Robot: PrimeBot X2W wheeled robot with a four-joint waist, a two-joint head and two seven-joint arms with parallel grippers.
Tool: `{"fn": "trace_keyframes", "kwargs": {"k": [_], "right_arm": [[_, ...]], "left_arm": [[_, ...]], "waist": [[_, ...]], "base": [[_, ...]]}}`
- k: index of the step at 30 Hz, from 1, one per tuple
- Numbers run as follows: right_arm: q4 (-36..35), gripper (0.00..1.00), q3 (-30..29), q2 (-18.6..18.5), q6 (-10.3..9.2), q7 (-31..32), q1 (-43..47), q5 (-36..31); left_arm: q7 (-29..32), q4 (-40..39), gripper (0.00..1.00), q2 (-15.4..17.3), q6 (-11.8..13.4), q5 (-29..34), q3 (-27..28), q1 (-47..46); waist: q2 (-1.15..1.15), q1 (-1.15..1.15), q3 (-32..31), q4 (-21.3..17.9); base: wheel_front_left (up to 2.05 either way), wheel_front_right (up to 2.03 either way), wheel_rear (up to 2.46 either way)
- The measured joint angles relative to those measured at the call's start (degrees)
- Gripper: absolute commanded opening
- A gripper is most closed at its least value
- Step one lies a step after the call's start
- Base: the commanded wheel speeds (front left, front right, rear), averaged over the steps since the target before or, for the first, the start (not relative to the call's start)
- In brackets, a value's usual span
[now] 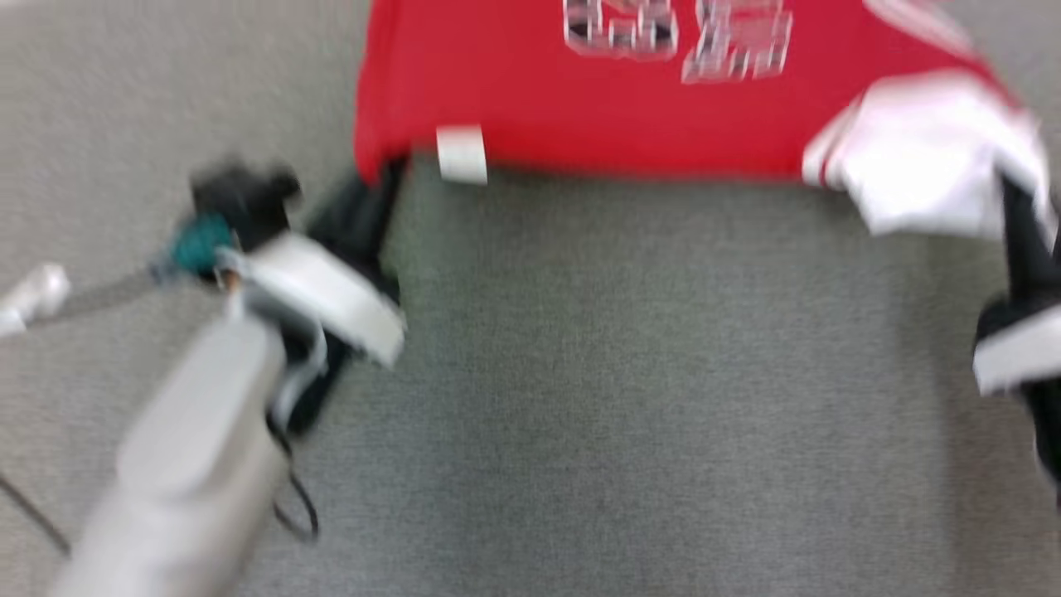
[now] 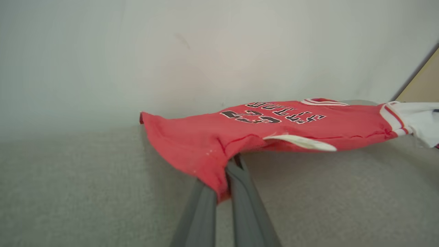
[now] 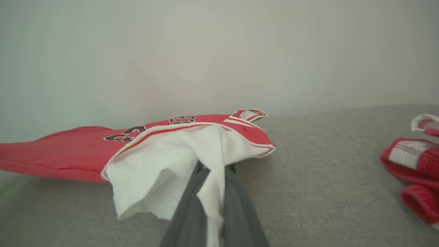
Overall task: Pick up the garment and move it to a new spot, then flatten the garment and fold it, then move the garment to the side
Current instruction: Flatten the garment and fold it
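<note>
The red jersey hangs stretched just above the grey textured surface. The left gripper pinches its red hem corner and the right gripper clamps its white sleeve. The cloth looks light, limp and likely slippery, so corners are probably the best places to hold it.

Print on the chest of the red garment, left wrist view, centre-right of frame: black characters with white outline, seen inverted.
- Large pair of digits reads as 23.
- Shorter line of capitals, just above it in the frame, looks like BULLS. Not certain at this angle.
- Further block letters, right of the digits: not legible.

Right wrist view, centre-left: same dark digits, foreshortened, consistent with 23. Small lettering beside them is too blurred to read.

Head view, top edge: print is blurred and cut by the frame edge, unreadable. White tag at the lower hem: blurred, nothing readable.
</note>
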Motion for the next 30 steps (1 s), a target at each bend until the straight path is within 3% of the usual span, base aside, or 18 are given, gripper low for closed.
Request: {"fn": "trace_keyframes", "kwargs": {"k": [9,17,24,30], "right_arm": [[-4.0,0.0,-1.0,-2.2,0.0,3.7,22.4,1.4],[-9.2,0.0,-1.2,-1.9,0.0,10.5,39.9,2.7],[-15.6,0.0,-2.5,-3.4,0.0,16.3,50.1,3.7],[-18.6,0.0,-3.4,-5.3,0.0,22.8,48.6,3.7]], "left_arm": [[4.6,-17.0,0.0,3.9,7.0,-3.3,-2.8,24.8],[7.4,-25.3,0.0,6.9,11.7,-6.9,-5.3,43.0],[12.7,-32.5,0.0,10.7,14.7,-9.2,-6.9,51.5],[18.2,-35.9,0.0,13.0,15.8,-11.2,-5.5,50.0]], "waist": [[0.0,-0.02,-10.9,-0.2],[0.01,-0.02,-16.4,-0.4],[0.01,-0.01,-17.2,-0.3],[0.01,0.0,-16.8,0.2]], "base": [[0.0,0.0,0.0],[0.0,0.0,0.0],[0.0,0.0,0.0],[0.0,0.0,0.0]]}}
